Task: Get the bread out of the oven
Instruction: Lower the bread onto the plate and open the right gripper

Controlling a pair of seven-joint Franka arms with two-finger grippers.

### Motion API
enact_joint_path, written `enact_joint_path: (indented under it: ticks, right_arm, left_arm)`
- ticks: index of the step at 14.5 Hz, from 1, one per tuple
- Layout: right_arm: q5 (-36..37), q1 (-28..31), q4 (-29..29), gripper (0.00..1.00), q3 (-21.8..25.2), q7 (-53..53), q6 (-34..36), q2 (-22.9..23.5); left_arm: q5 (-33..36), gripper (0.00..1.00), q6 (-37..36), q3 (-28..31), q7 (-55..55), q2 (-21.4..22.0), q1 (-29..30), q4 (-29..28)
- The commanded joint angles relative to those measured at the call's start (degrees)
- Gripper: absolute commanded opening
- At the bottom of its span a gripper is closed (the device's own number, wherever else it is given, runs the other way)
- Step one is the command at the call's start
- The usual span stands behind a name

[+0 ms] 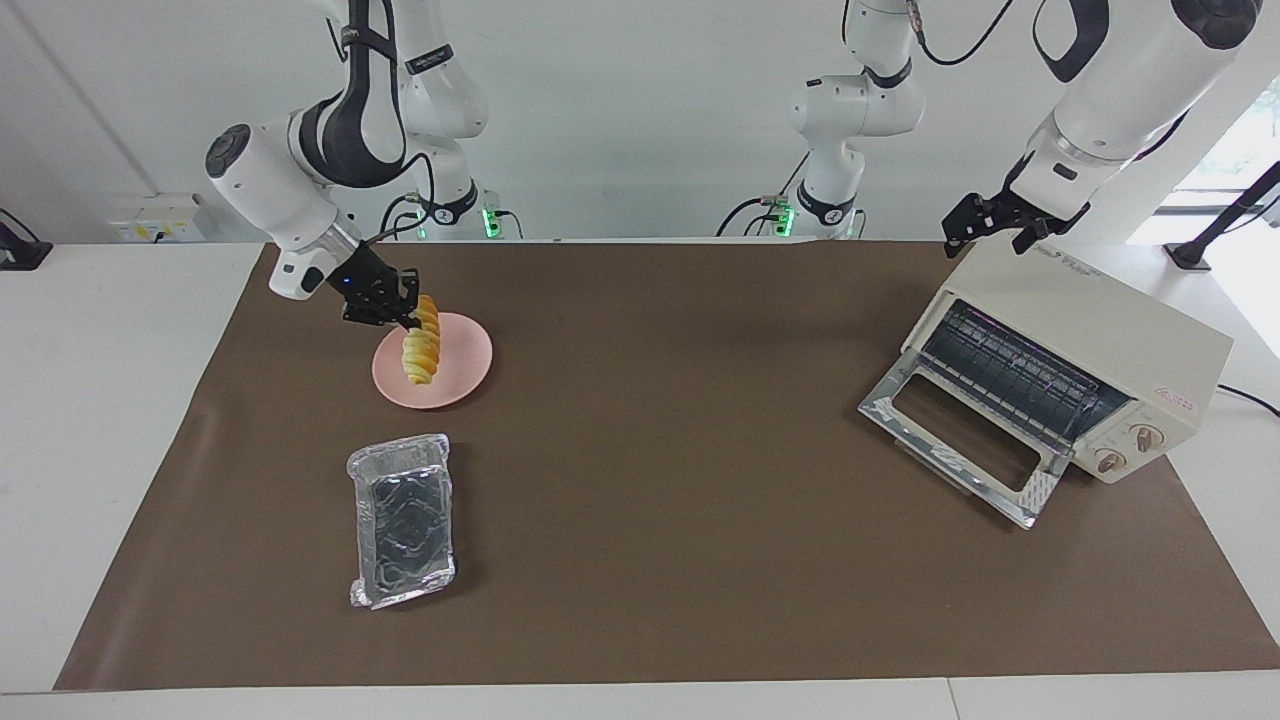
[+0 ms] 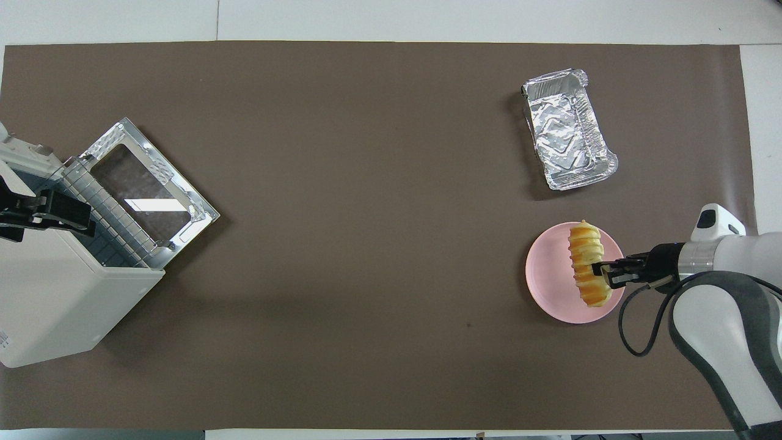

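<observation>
The right pincer [image 1: 412, 318] is closed on the bread [image 1: 421, 340] and holds it over the pink plate [image 1: 462, 372]. The bread is gripped near its upper part and hangs with its long side tilted, the lower end close to the plate; whether it touches the plate I cannot tell. In the overhead view the bread [image 2: 588, 263] covers the side of the pink plate [image 2: 550, 275] that is toward the right arm's end of the worktop, and the right pincer [image 2: 605, 272] comes to it from that side.

The foil tray [image 1: 401, 519] lies on the brown mat [image 1: 660, 560], farther from the robots than the plate and apart from it. Nothing is inside it.

The oven [image 1: 1075, 365] stands at the left arm's end of the worktop, turned at an angle. Its glass door [image 1: 962, 446] is dropped down, open, and the wire rack [image 1: 1010, 378] inside carries nothing.

The left pincer [image 1: 988, 226] waits over the top of the oven, at the corner nearest the robots, with its fingers apart and nothing between them.
</observation>
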State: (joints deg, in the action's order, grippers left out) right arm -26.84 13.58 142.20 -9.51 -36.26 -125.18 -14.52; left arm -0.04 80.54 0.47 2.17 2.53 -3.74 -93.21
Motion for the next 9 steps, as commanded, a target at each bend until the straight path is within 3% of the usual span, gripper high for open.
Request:
enact_joint_path:
  ticks: [1,7,8,9]
  right_arm:
    - [-4.0,-2.7,4.5,0.00,-0.2,-2.1,-7.1,0.2]
    - [-5.6,-4.4,4.9,0.00,-0.2,-4.5,-11.3,2.7]
    - [-5.6,-4.3,4.9,0.09,-0.2,-4.5,-11.3,2.8]
    - [-5.6,-4.2,4.9,0.63,-0.2,-4.6,-11.4,2.8]
  left_arm:
    - [-0.8,1.00,0.7,-0.6,0.0,0.8,0.9,-0.5]
    - [-0.8,1.00,0.7,-0.6,0.0,0.8,0.9,-0.5]
    - [-0.8,1.00,0.7,-0.6,0.0,0.8,0.8,-0.5]
    - [-0.8,1.00,0.7,-0.6,0.0,0.8,0.8,-0.5]
